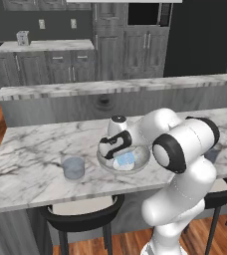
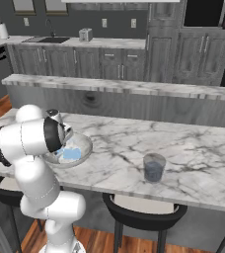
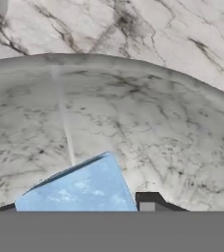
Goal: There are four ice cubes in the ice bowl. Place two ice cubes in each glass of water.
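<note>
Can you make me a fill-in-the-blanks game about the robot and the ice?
1. The ice cubes are pale ____.
2. They lie in a round metal ____.
3. The gripper is down over the ice bowl, not over a glass of water, which stands on the marble ____.

Missing words: blue; bowl; counter

Ice bowl [image 1: 141,160] on the table [image 1: 31,144], toward its near edge, with ice cubes [image 1: 124,160] lying inside. One glass of water [image 1: 73,168] on the table well to the bowl's left in the left base view, another glass [image 2: 154,167] well to the bowl's right in the right base view. Gripper [image 1: 116,152] down in the bowl, one of its fingers [image 3: 151,202] just beside a cube [image 3: 82,189]. Stools [image 1: 83,216] tucked under the table's near edge. Raised ledge [image 1: 110,88] behind the table, cabinets [image 1: 51,64] farther back.
</note>
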